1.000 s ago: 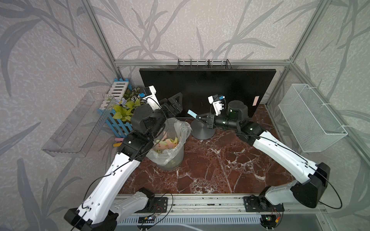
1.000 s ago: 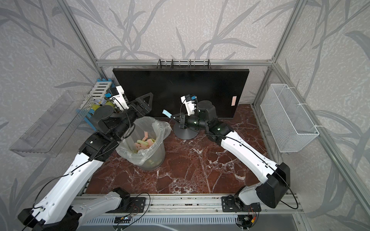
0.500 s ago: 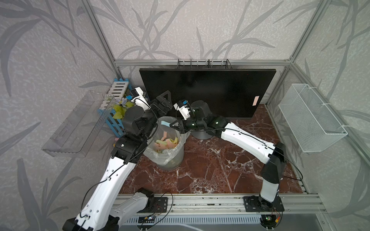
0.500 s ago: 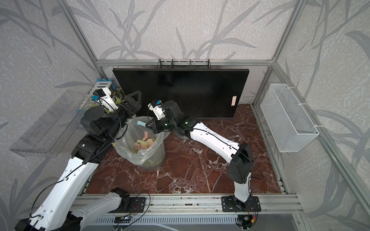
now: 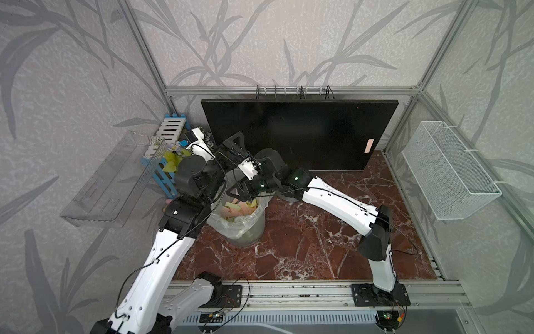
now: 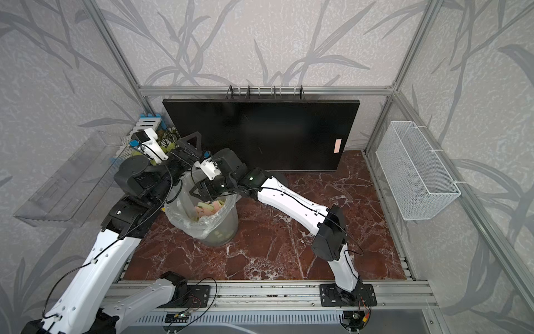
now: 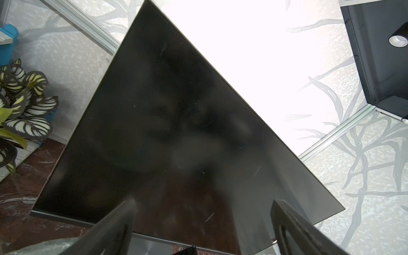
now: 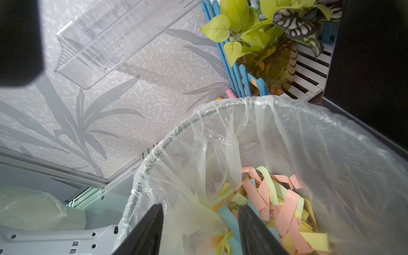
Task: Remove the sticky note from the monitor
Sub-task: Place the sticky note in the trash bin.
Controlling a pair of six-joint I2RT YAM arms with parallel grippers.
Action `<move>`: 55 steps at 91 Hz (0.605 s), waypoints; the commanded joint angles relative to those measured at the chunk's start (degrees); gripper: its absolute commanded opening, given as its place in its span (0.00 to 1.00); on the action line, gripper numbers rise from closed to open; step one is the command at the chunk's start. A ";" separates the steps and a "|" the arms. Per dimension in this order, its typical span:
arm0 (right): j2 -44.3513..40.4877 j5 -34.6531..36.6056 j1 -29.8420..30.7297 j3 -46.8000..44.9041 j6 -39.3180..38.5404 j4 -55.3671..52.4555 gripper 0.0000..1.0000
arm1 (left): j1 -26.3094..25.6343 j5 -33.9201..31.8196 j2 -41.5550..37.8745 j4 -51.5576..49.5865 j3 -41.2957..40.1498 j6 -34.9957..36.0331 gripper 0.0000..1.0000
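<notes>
The monitor (image 5: 297,133) (image 6: 260,133) stands at the back, and a pink sticky note (image 5: 369,145) (image 6: 337,146) is stuck near its right edge. My right gripper (image 5: 235,192) (image 6: 198,191) (image 8: 199,207) hangs open over the lined waste bin (image 5: 260,215) (image 8: 176,130), with nothing between its fingers. Below it lie several pink, yellow and blue paper strips (image 8: 276,203). My left gripper (image 5: 232,146) (image 6: 190,143) (image 7: 204,202) is wide open and empty, pointing level at the left part of the monitor (image 7: 176,121).
A clear plastic tray (image 5: 109,179) hangs on the left wall and a white wire basket (image 5: 450,170) on the right wall. A plant in a blue-and-white crate (image 5: 170,162) stands left of the monitor. A black wire rack (image 5: 291,91) sits behind it.
My right arm swung left from in front of the monitor to over the bin and its jaws opened; the blue note it carried is out of its grip. The left gripper drew back slightly.
</notes>
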 commanded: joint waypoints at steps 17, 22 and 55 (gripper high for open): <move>-6.56 3.55 -0.48 -5.18 -1.74 1.29 0.62 | 0.34 0.16 -1.05 1.00 -0.09 0.05 1.00; -8.38 4.16 -0.72 -7.17 -1.48 2.43 0.63 | 0.33 0.54 -1.12 1.06 -0.06 -0.01 1.00; -20.96 5.73 -6.82 -20.36 1.32 9.52 0.66 | 0.27 5.78 0.11 3.79 -0.19 -0.21 1.00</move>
